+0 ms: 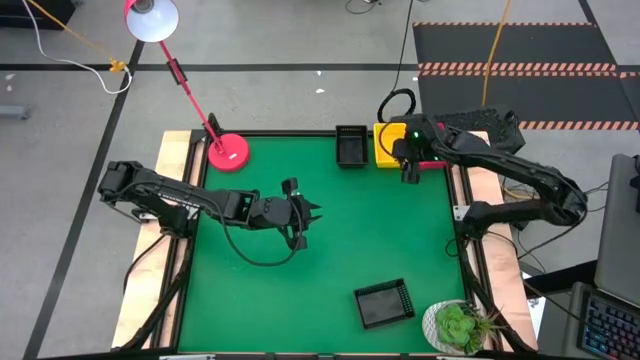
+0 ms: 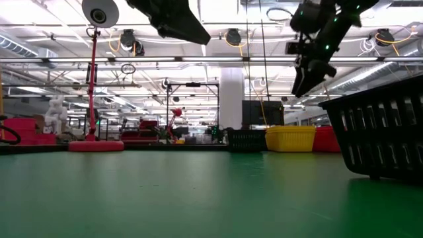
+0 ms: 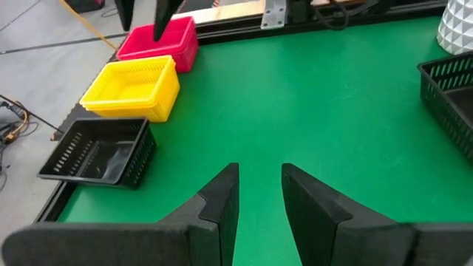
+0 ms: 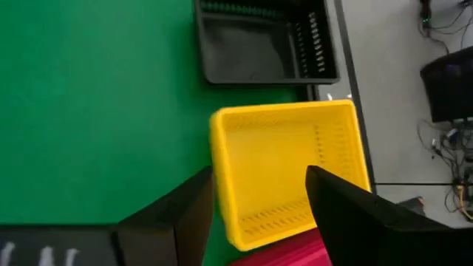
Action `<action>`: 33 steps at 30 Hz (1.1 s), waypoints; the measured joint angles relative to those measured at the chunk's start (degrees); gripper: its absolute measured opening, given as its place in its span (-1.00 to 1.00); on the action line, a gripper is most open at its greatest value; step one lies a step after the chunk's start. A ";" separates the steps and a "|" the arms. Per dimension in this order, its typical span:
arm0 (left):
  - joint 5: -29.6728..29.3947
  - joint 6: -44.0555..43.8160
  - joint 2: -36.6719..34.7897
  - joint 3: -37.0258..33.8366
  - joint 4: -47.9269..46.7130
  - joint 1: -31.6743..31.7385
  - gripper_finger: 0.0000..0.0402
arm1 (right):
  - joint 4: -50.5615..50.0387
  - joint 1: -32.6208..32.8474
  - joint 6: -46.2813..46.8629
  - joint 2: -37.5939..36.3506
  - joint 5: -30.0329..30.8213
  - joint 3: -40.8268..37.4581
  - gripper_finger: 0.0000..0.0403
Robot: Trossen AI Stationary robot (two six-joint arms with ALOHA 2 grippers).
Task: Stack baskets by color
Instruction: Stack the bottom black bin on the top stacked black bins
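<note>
i see three baskets in a row at the far edge of the green mat (image 1: 330, 230), toward the right arm's side: black basket (image 1: 351, 146), yellow basket (image 1: 387, 145) just beside it, then red-pink basket (image 3: 160, 42) touching the yellow one, mostly hidden under the arm in the high view. can't tell how many are nested in each. another black basket (image 1: 384, 303) sits alone at the near edge, well apart, next to a potted plant (image 1: 458, 325). right gripper (image 4: 259, 196) hovers above the yellow/red-pink pair, jaws spread, nothing between them, off the mat per low view. left gripper (image 1: 303, 219) hangs over mat centre, fingers (image 3: 222, 203) parted a bit with only bare mat showing in the gap, gripping nothing. red lamp base (image 1: 228, 152) at far left corner, its head (image 1: 151, 19) out past the table.
</note>
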 joint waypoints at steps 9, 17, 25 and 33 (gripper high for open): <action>1.92 0.02 0.00 0.02 3.21 -0.04 -0.47 | -3.69 14.08 11.54 -8.10 6.78 0.00 0.02; 1.94 0.02 0.00 0.02 3.78 -0.37 -0.47 | -6.31 24.36 23.22 -12.01 8.69 0.00 0.02; 1.92 0.03 0.00 0.02 3.75 -1.28 -0.47 | -4.43 39.16 30.35 -12.51 8.65 0.00 0.02; 1.95 2.74 0.00 0.02 4.03 -4.59 -0.47 | -0.46 54.13 43.38 -8.97 9.04 0.00 0.02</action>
